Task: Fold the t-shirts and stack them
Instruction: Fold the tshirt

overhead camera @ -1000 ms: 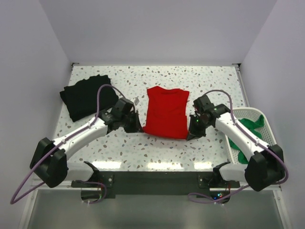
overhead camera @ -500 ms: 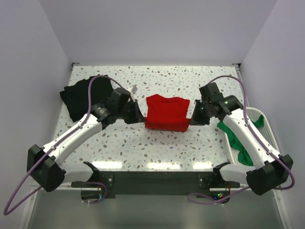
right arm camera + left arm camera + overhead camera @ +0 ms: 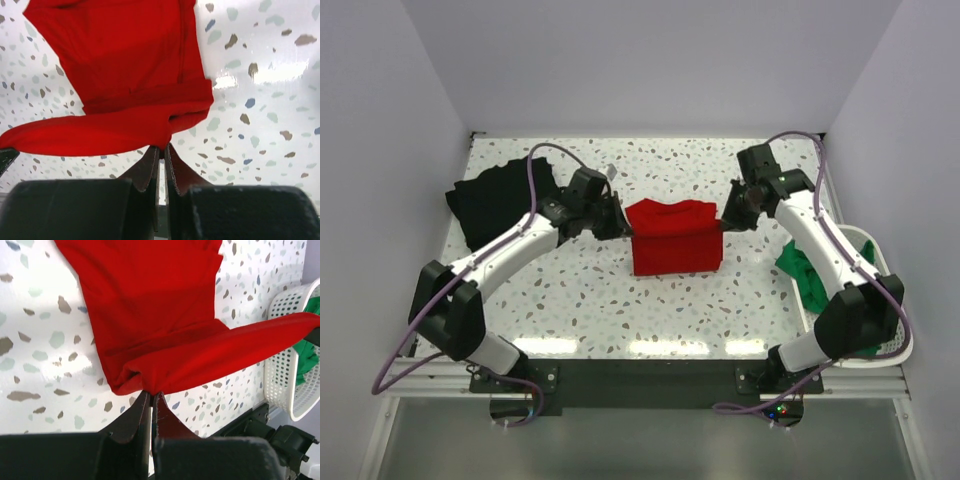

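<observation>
The red t-shirt [image 3: 675, 240] lies mid-table, its near half lifted and doubled back over the far half. My left gripper [image 3: 623, 225] is shut on the shirt's left corner; in the left wrist view the red cloth [image 3: 165, 340] stretches away from the pinched tips [image 3: 152, 392]. On the opposite corner my right gripper [image 3: 725, 222] is shut, and the right wrist view shows the red shirt [image 3: 125, 85] bunched at its tips [image 3: 162, 146]. A black t-shirt [image 3: 500, 200] lies at the far left. The green t-shirt [image 3: 805, 275] hangs out of the basket.
A white perforated basket [image 3: 880, 290] stands at the right table edge, also seen in the left wrist view as a basket [image 3: 285, 365]. The speckled tabletop [image 3: 620, 300] ends at walls on the left, back and right.
Both grippers have carried the red shirt's near edge away from me toward its far end, folding it shorter. The arms now reach farther over the table.
</observation>
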Tool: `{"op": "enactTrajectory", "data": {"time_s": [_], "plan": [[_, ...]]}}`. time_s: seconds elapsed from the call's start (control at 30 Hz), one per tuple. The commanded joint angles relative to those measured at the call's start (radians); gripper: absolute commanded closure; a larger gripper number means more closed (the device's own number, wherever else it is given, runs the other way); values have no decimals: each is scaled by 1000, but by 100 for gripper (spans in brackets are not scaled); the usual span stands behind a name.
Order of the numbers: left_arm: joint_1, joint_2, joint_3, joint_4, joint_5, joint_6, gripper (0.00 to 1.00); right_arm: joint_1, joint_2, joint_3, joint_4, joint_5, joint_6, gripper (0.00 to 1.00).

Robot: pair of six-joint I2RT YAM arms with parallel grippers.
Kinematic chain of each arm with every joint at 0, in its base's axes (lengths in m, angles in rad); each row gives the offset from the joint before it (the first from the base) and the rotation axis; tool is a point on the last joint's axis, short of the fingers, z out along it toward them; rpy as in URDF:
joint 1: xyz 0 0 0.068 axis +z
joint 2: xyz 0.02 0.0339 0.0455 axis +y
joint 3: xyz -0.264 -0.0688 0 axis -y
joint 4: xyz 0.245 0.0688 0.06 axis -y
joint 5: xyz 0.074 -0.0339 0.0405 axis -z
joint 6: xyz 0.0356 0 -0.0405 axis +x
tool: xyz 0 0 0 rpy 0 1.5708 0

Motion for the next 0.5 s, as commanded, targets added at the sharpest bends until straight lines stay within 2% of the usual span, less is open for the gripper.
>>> {"op": "enactTrajectory", "data": {"time_s": [0.0, 0.2, 0.47], "plan": [[43, 40, 71, 61, 14, 48, 100, -29, 56, 97, 46, 56, -58, 100], [100, 128, 128, 92, 54, 64, 100, -59, 203, 240, 49, 64, -96, 100], [152, 298, 278, 98, 111, 114, 100, -81, 393, 415, 49, 61, -127, 100]]}}
